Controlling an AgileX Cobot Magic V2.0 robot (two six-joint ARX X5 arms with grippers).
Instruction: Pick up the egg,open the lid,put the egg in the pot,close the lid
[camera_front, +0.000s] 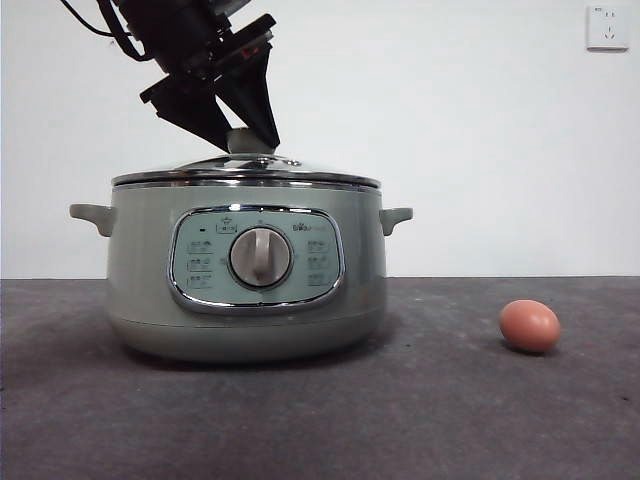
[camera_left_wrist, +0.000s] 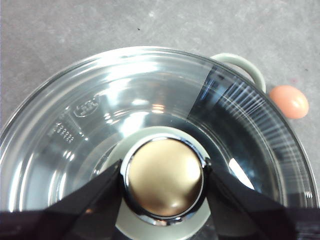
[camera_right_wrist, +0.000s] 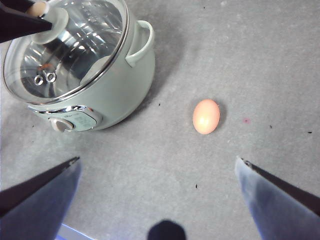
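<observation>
Front view: left gripper straddles the lid knob; right gripper spread.

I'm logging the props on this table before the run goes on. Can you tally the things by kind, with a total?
Egg: 1
Pot: 1
Lid, on the pot: 1
Total: 3 things
Grippers, not counted: the left gripper has its jaws at the lid's knob; the right gripper hangs open above the table.

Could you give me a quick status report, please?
Left pincer astride lid knob, lid on pot. Right pincer open, off to the side of egg on table. Nothing in the way.
</observation>
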